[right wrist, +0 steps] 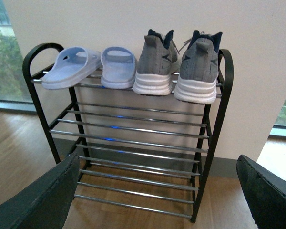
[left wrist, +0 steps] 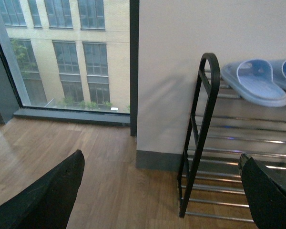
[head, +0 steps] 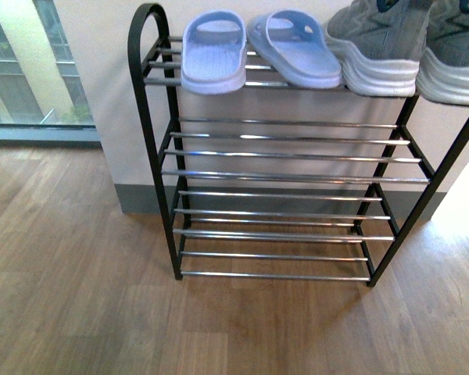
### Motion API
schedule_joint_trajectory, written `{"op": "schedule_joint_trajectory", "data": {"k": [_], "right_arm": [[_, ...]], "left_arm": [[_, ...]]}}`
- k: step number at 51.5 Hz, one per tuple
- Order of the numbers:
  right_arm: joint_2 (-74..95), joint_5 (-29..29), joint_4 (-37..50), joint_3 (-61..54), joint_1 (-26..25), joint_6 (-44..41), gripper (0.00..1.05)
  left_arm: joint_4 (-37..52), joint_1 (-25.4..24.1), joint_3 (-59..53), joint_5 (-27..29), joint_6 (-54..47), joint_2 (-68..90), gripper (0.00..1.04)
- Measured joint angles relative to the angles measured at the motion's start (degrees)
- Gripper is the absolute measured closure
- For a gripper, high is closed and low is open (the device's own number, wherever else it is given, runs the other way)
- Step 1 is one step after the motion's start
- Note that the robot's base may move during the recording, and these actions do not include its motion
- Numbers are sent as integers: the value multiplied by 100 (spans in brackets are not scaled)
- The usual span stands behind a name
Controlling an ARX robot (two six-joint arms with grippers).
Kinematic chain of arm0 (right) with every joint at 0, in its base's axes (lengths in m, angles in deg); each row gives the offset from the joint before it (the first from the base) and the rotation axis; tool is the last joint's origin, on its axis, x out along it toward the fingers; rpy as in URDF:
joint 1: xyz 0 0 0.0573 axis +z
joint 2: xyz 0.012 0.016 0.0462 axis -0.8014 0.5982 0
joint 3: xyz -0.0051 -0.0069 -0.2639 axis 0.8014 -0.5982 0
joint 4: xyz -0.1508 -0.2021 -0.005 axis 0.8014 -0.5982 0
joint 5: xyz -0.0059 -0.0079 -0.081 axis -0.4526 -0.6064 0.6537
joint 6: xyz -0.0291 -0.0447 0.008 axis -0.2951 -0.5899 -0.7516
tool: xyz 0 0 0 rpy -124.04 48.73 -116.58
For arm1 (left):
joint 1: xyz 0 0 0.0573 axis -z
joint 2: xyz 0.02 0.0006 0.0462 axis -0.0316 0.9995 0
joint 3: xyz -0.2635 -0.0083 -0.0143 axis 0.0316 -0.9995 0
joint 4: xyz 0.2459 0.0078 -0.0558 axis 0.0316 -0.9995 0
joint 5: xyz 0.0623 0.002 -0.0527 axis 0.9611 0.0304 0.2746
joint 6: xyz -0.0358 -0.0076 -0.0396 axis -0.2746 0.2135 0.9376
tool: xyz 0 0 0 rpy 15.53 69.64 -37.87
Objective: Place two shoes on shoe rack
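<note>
The shoe rack point(head: 152, 156) stands against a pale wall, with black posts and chrome rods. Its top shelf holds two pale blue slippers point(head: 213, 51) point(head: 293, 47) on the left and two grey sneakers point(head: 375, 47) point(head: 457, 55) on the right, heels overhanging the front rod. The right wrist view shows both sneakers point(right wrist: 155, 62) point(right wrist: 198, 67) and both slippers point(right wrist: 66, 67) point(right wrist: 118, 67). My right gripper point(right wrist: 158, 160) is open and empty, well back from the rack point(right wrist: 43, 46). My left gripper point(left wrist: 160, 157) is open and empty, off the rack's left end point(left wrist: 209, 56).
The three lower shelves point(head: 289, 215) of the rack are bare rods. Wood floor point(head: 78, 297) spreads in front of and left of the rack. A floor-level window point(left wrist: 66, 57) is on the left, with a grey skirting point(left wrist: 157, 160) along the wall.
</note>
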Motion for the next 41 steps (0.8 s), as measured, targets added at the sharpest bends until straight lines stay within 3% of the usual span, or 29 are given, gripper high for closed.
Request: {"op": "schedule_joint_trajectory", "data": {"k": [41], "right_arm": [[0, -4, -2, 0, 0, 2, 9]], "left_arm": [[-2, 0, 0, 0, -4, 0, 9]]}}
